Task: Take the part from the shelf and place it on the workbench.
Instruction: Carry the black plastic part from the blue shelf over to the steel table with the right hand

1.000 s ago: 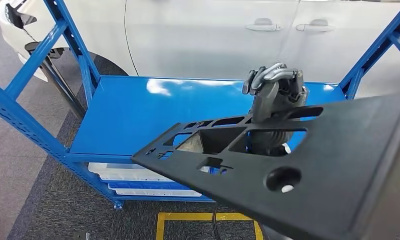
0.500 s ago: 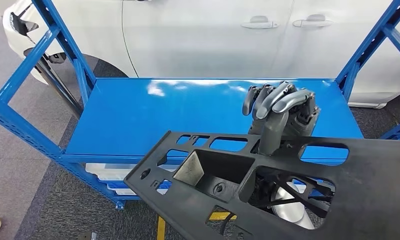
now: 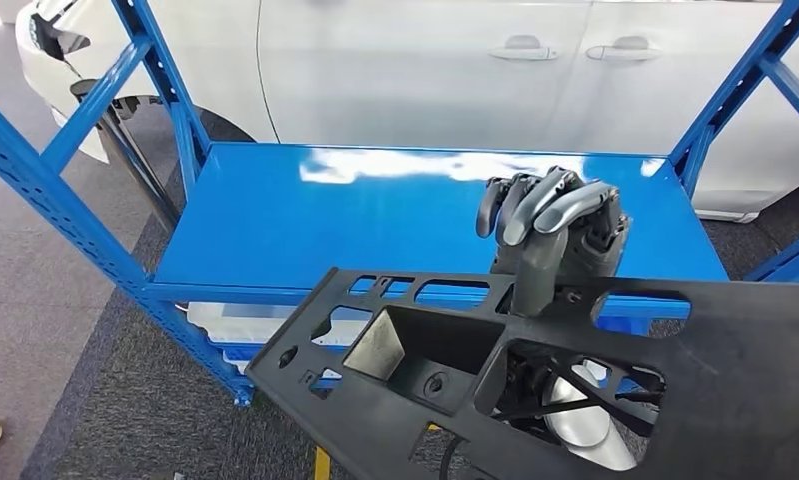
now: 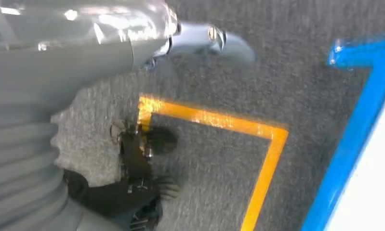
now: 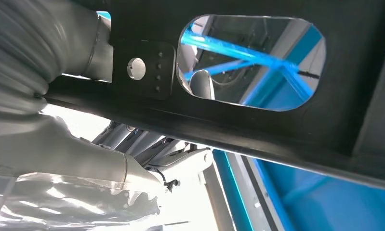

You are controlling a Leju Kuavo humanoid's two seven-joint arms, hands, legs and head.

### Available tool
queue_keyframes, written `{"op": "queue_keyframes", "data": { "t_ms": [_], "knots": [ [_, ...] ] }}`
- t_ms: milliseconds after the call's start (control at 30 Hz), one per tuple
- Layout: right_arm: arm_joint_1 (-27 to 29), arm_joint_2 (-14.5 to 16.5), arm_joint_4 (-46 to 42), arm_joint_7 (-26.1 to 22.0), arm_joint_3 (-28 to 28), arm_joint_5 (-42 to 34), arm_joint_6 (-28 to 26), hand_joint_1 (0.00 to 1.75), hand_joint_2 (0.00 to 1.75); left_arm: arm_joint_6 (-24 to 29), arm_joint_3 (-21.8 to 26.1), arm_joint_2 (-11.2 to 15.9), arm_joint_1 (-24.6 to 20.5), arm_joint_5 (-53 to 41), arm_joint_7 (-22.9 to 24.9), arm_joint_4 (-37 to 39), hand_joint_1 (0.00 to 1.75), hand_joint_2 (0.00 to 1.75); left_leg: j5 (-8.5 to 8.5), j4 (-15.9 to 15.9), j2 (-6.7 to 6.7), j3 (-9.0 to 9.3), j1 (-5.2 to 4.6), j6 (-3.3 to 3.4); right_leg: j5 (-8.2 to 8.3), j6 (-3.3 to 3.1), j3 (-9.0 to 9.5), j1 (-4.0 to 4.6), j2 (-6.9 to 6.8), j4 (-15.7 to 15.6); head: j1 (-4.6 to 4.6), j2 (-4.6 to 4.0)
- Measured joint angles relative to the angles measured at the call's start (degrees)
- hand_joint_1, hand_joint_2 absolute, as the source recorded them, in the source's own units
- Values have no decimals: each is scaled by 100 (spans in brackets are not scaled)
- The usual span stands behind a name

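— So where's the part (image 3: 575, 390)?
— Off the shelf (image 3: 375, 215), held in front of it in the right hand (image 3: 555, 235); the fingers (image 3: 535, 205) curl over its far edge, the thumb comes up through a cut-out.
— And the left hand (image 4: 31, 96)?
— Hanging over grey carpet (image 4: 219, 163) with yellow tape (image 4: 267, 163). Open.

No legible text anywhere

Flat black cut-out part (image 3: 615, 390) held in front of blue shelf (image 3: 375, 215).
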Motion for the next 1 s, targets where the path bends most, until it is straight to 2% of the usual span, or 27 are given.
{"op": "queue_keyframes", "data": {
  "t_ms": [33,67,100,133,167,200,233,267,300,400,433,467,533,567,600,633,667,700,733,767,800,833,900,933,967,1000],
  "knots": [
    [-3,-5,-1,21,5,-24,1,175,175,3,2,1,9,14,-1,0,0,175,50,4,3,-75,-3,13,-260,17,-105,-6,0,385,0,0],
    [-2,-9,-1,44,12,-46,1,175,175,6,5,2,22,27,-5,0,0,175,99,11,5,-150,-6,11,-423,31,-166,-12,0,708,0,0],
    [-3,-11,-1,71,18,-65,2,175,175,7,7,2,40,40,-9,0,0,175,148,23,6,-227,-8,6,-466,39,-142,-14,-1,874,0,0],
    [-5,-13,-1,92,24,-78,2,175,175,7,9,2,59,48,-15,0,0,175,192,38,6,-300,-8,-1,-397,39,-16,-16,-1,829,0,0],
    [-8,-14,-1,108,29,-86,2,175,175,9,10,0,76,55,-20,0,0,175,233,55,4,-368,-7,-13,-263,32,211,-16,-1,578,0,0],
    [-15,-14,-1,118,33,-92,2,175,175,11,11,-2,90,59,-22,0,0,175,271,74,0,-424,-6,-30,-143,16,508,-16,-1,189,-1,0],
    [-24,-14,-2,124,38,-97,4,175,175,15,11,-5,101,63,-23,0,0,175,307,91,-7,-471,-13,-53,-89,-10,787,-4,0,-229,-1,0],
    [-31,-14,-3,128,44,-103,6,175,175,20,12,-7,110,68,-22,0,0,175,349,95,-12,-499,-19,-84,-61,-44,981,11,3,-535,0,0],
    [-39,-14,-4,134,50,-110,9,175,175,25,14,-7,118,74,-21,0,0,175,394,93,-17,-517,-22,-117,-70,-80,1082,28,6,-723,-1,0],
    [-47,-14,-5,147,63,-139,13,175,175,46,25,-5,148,93,-16,0,0,175,500,53,-23,-547,-20,-223,26,-204,1025,36,0,-804,-2,1],
    [-47,-13,-5,145,64,-147,15,175,175,57,30,-3,161,96,-13,0,0,175,408,108,-24,-587,-17,-254,91,-253,978,24,-10,-817,-1,0],
    [-45,-13,-4,130,64,-155,23,175,175,66,36,-2,173,99,-10,0,0,175,207,269,-25,-655,-12,-285,162,-296,918,10,-22,-834,-1,0],
    [-31,-11,8,75,64,-169,62,175,175,79,45,0,183,107,-3,0,0,175,-392,928,-23,-853,8,-340,298,-350,759,16,-38,-837,-1,0],
    [-20,-11,18,45,64,-174,86,175,175,81,48,0,183,111,-1,0,0,175,-610,1310,-23,-931,13,-363,365,-359,672,26,-43,-833,-1,0],
    [-11,-11,32,20,64,-176,106,175,175,85,50,2,184,118,1,0,0,175,-689,1598,-23,-953,15,-377,434,-362,582,36,-44,-828,-1,0],
    [-6,-11,47,4,64,-177,123,175,175,87,54,4,185,126,2,0,0,175,-633,1719,-23,-891,16,-381,501,-358,491,43,-44,-822,-1,0],
    [-4,-11,63,-10,64,-178,136,175,175,90,58,9,186,136,2,0,0,175,-490,1637,-23,-728,16,-373,568,-349,400,50,-44,-814,-1,0],
    [-7,-11,77,-17,64,-179,146,175,175,95,63,16,184,145,8,0,0,175,-347,1359,-23,-460,15,-354,634,-336,316,54,-42,-805,-2,0],
    [-16,-11,86,-20,64,-179,155,175,175,99,68,26,181,150,19,0,0,175,-292,942,-24,-114,9,-325,691,-319,247,62,-39,-792,-2,1],
    [-31,-11,92,-20,64,-179,158,175,175,104,70,36,177,150,32,0,0,175,-324,488,-25,213,-2,-291,743,-296,196,69,-41,-780,-2,1],
    [-50,-11,95,-17,65,-178,147,175,175,108,74,45,179,146,57,0,0,175,-379,152,-28,437,-19,-258,799,-267,170,71,-47,-780,-1,1],
    [-71,-11,98,-14,66,-176,118,175,175,114,79,55,186,136,93,0,0,175,-431,-51,-30,551,-40,-225,854,-233,156,67,-54,-787,-1,2],
    [-104,-14,106,-10,66,-163,20,175,175,130,91,70,224,111,194,0,0,175,-358,-132,-20,507,-51,-155,947,-160,138,49,-55,-811,-1,2],
    [-116,-19,110,-15,64,-152,-38,175,175,147,97,79,245,98,256,0,0,175,-296,-148,-7,460,-43,-114,879,-126,105,41,-42,-769,-1,2],
    [-125,-26,114,-20,62,-140,-86,175,175,168,101,87,262,89,314,0,0,175,-220,-164,8,397,-29,-75,688,-97,51,35,-30,-638,0,1],
    [-132,-34,118,-27,61,-128,-126,175,175,194,105,92,272,78,370,0,0,175,-140,-172,22,322,-17,-46,396,-73,-24,24,-19,-397,0,0]
  ]
}}
